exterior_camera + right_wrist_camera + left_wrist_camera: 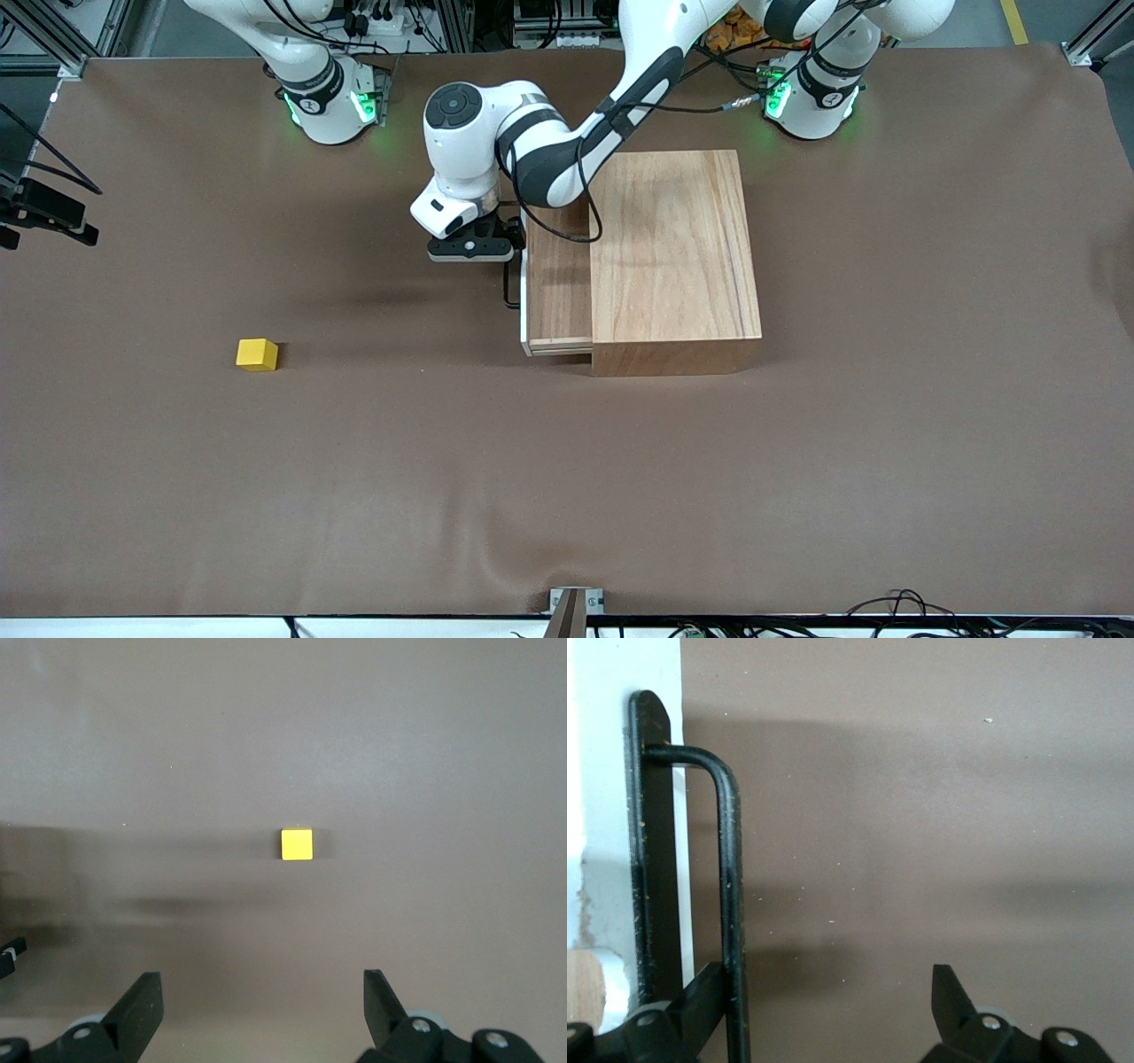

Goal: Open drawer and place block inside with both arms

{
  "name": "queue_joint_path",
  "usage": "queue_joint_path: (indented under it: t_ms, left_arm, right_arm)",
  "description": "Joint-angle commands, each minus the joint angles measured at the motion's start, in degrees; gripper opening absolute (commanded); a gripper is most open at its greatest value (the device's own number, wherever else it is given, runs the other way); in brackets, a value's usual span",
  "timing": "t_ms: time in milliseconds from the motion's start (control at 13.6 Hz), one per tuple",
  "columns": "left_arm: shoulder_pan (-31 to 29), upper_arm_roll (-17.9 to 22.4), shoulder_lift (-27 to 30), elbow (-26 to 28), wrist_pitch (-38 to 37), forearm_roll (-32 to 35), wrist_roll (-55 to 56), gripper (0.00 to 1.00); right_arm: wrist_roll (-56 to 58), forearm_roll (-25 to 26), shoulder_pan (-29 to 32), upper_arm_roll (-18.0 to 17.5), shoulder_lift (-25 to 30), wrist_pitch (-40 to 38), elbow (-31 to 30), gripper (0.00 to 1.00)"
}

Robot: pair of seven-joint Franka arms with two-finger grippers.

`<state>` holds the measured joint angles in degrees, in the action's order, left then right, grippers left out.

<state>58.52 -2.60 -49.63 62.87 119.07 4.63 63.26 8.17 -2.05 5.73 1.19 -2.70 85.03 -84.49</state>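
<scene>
The drawer (pixel 556 283) is slid partway out of the wooden box (pixel 673 257); its white front panel (pixel 524 292) faces the right arm's end of the table. My left gripper (pixel 477 252) is open at the thin black handle (pixel 509 288). In the left wrist view (pixel 830 988) the handle bar (pixel 728 886) runs just inside one finger (pixel 700 1001), and the other finger (pixel 950 992) stands well off it. The yellow block (pixel 257 354) lies on the table. My right gripper (pixel 263 988) is open and empty high over the table, with the block (pixel 297 844) below it. It is partly in the front view.
Brown cloth (pixel 620 478) covers the whole table. Both arm bases (pixel 332 102) (pixel 815 97) stand at the edge farthest from the front camera. My right gripper (pixel 44 213) sticks in at the right arm's end of the table.
</scene>
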Motion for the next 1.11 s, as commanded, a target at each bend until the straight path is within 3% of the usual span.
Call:
queue_joint_path:
  t_ms: [0, 590, 812, 1033]
  left_arm:
    - [0.5, -0.5, -2.2, -3.2, 3.2, -1.7, 0.7, 1.00]
    - [0.5, -0.5, 2.7, -2.9, -3.6, -2.2, 1.2, 1.00]
    - [-0.3, 0.6, 10.3, -2.4, -11.3, -0.9, 0.5, 1.00]
    - [-6.6, 1.0, 19.5, -1.2, -21.4, -0.3, -3.0, 1.00]
  right_arm:
    - [-0.2, 0.1, 1.4, -1.0, -0.4, -0.6, 0.8, 1.00]
    - [-0.1, 0.2, 1.5, -1.0, -1.9, -0.6, 0.8, 1.00]
    - [-0.1, 1.1, 1.4, -1.0, -4.6, -0.5, 0.9, 1.00]
    - [-0.3, 1.0, 1.7, -1.0, -8.9, -0.5, 0.8, 1.00]
